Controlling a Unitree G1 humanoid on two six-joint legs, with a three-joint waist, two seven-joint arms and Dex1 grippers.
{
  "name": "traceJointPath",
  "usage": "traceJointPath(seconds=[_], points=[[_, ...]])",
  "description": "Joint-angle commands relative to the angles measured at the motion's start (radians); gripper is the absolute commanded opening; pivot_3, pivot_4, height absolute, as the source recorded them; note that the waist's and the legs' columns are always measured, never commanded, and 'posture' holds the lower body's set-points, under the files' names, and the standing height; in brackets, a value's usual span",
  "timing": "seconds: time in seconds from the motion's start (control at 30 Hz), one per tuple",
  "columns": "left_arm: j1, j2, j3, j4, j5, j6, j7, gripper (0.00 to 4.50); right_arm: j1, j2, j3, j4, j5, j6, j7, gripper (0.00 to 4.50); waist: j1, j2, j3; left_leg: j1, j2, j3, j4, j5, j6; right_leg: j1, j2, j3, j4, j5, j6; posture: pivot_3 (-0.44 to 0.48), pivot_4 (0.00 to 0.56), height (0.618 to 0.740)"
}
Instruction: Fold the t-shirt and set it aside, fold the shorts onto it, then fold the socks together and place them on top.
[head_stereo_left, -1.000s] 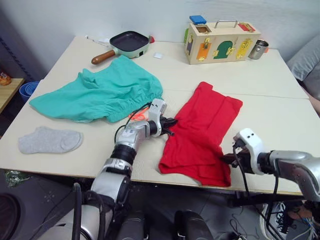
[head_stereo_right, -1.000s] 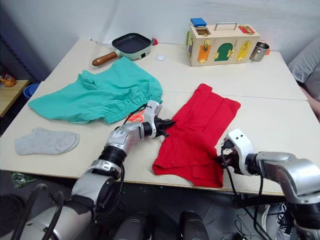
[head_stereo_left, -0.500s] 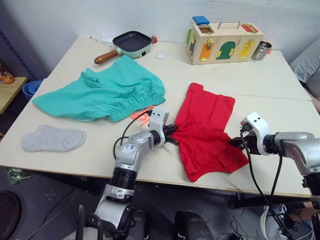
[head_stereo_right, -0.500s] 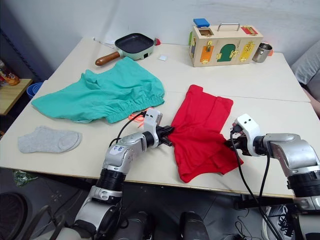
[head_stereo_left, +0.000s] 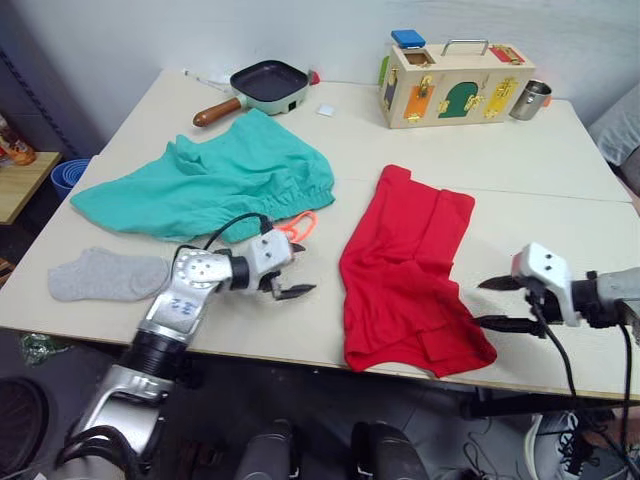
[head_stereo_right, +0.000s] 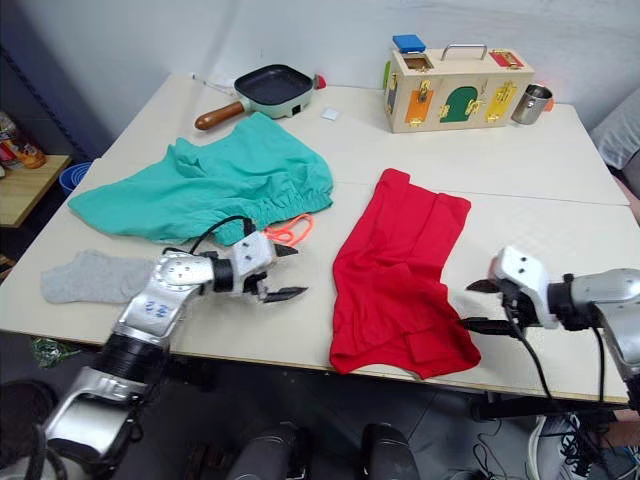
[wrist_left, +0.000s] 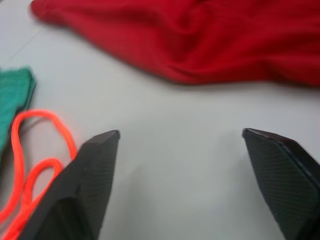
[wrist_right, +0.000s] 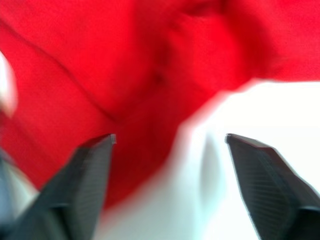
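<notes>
Folding the t-shirt (head_stereo_left: 410, 275) looks like the step in hand; for the next fold I'd pinch both near corners evenly and lay them flat so no bunching stays. T-shirt sits right of centre on the bench (head_stereo_left: 560, 170), long axis near-to-far, tilted right at the far end, near edge rumpled. Shorts (head_stereo_left: 215, 180) far left, sock (head_stereo_left: 105, 277) near left. Left pincer (head_stereo_left: 285, 272) and right pincer (head_stereo_left: 497, 303) both released, empty, flanking the shirt.
</notes>
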Motion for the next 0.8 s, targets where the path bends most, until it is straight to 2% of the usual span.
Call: traceJointPath(seconds=[0.03,0.17,0.27,0.4,0.5,0.57,0.8], points=[[-0.039,0.01,-0.031,0.075,0.031,-0.234,-0.077,4.5,-0.084,0.022,0.009,0.232,-0.116,-0.489,0.036,4.49,-0.001,0.002,0.001,0.0,0.0,0.001,0.0,0.0,0.0,0.0,0.0,0.0,0.0,0.0,0.0,0.0,0.15,0.74],[-0.105,-0.013,-0.071,0.197,0.087,-0.453,-0.095,4.5,-0.196,0.058,0.068,0.482,-0.216,-0.919,0.057,4.49,-0.002,0.002,0.001,0.0,0.0,0.002,0.0,0.001,0.001,0.0,0.001,0.0,0.001,0.0,0.0,0.0,0.15,0.74],[-0.15,-0.045,-0.114,0.288,0.134,-0.561,-0.098,4.5,-0.247,0.091,0.103,0.589,-0.221,-1.071,0.101,4.49,-0.003,0.002,0.001,0.0,0.0,0.002,0.001,0.001,0.002,0.001,0.001,0.0,0.003,0.0,0.0,0.0,0.15,0.74],[-0.197,-0.097,-0.154,0.384,0.177,-0.657,-0.091,4.5,-0.27,0.133,0.151,0.65,-0.19,-1.213,0.178,4.49,-0.001,0.002,0.001,0.002,0.0,0.001,0.001,0.002,0.002,0.003,0.001,-0.002,0.005,0.0,0.0,0.0,0.15,0.74],[-0.216,-0.167,-0.165,0.432,0.126,-0.676,-0.139,4.5,-0.261,0.172,0.197,0.612,-0.103,-1.268,0.262,4.49,-0.001,0.002,0.002,0.014,0.001,-0.001,-0.002,0.001,0.003,0.018,0.001,-0.004,-0.001,0.0,0.0,0.0,0.15,0.74],[-0.227,-0.187,-0.164,0.469,0.129,-0.693,-0.145,4.5,-0.254,0.185,0.215,0.593,-0.06,-1.281,0.29,4.49,-0.002,0.001,0.002,0.016,0.001,-0.002,-0.001,0.0,0.004,0.02,0.001,-0.004,-0.001,0.0,0.0,0.0,0.15,0.74],[-0.274,-0.27,-0.208,0.598,0.204,-0.799,-0.114,4.5,-0.221,0.224,0.264,0.592,-0.002,-1.376,0.268,4.49,-0.001,0.001,0.002,0.016,0.001,-0.003,0.001,-0.001,0.003,0.021,0.0,-0.005,-0.001,0.0,0.0,0.0,0.15,0.74]])
